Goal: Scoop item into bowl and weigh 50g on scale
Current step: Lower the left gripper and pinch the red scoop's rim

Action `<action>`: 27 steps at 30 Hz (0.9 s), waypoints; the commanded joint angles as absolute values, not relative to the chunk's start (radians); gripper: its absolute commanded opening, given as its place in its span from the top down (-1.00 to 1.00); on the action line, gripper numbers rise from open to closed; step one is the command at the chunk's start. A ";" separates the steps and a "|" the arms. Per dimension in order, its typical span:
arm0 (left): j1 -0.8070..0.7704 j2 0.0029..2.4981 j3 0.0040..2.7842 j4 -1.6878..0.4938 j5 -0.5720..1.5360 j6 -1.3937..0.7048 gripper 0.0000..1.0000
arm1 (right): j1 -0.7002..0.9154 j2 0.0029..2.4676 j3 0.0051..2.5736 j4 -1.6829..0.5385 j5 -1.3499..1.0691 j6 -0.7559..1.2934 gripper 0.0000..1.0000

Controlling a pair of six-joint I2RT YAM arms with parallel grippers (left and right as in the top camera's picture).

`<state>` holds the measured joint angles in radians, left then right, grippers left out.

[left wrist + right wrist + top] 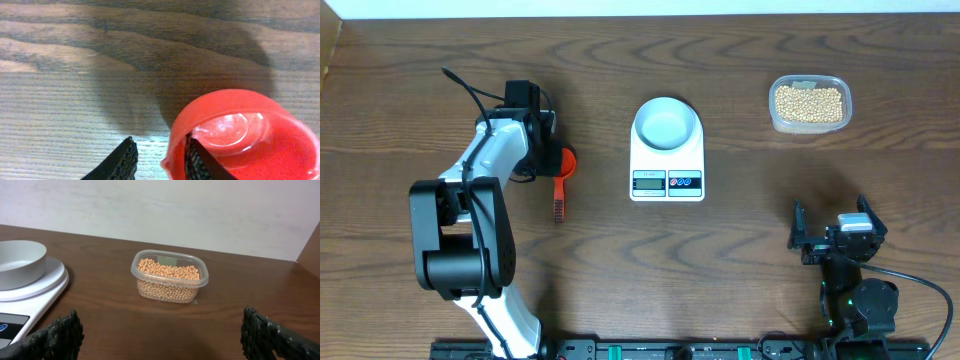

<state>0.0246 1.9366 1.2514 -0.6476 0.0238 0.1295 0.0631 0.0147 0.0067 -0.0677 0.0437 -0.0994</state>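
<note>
**Overhead:** The task is at its very start. The white bowl [666, 122] sits on the scale [667, 172], and its pale inside is bare with no beans in it. The scale's display is too small to read. All the beans [809, 102] lie in the clear plastic container [809, 124], well apart to the right of the scale. The red measuring scoop [560, 180] lies on the wooden table [740, 260] to the left of the scale, cup up-frame and red handle trailing down-frame. The left gripper [555, 155] is at its cup. The right gripper [830, 212] sits idle near its base. Picking up the scoop, loading it, tipping it into the bowl and trimming to 50 g are all left to do.

**Left wrist:** The left gripper [160, 162] straddles the scoop [240, 135] at its rim. 1 dark finger is inside the glossy cup and the other is outside, with a strip of table showing between that finger and the wall. By that gap I judge it released, not clamped.

**Right wrist:** The right gripper [161, 314] is spread wide and holds nothing. Ahead of it, the beans [167, 272] show as small, round, tan-yellow grains, loose and heaped nearly to the container's brim. The bowl [20, 262] is at the left edge.
</note>
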 commanded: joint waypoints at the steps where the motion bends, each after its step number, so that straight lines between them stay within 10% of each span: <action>1: 0.027 1.942 1.243 -0.650 0.026 0.126 0.39 | 0.065 0.007 0.006 -0.072 0.042 -0.113 -0.99; 27: 0.027 1.942 1.243 -0.649 0.026 0.126 0.84 | 0.065 0.007 0.006 -0.072 0.042 -0.113 -0.99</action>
<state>0.0246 1.9366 1.2514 -0.6476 0.0238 0.1307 0.0631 0.0147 0.0067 -0.0673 0.0437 -0.0998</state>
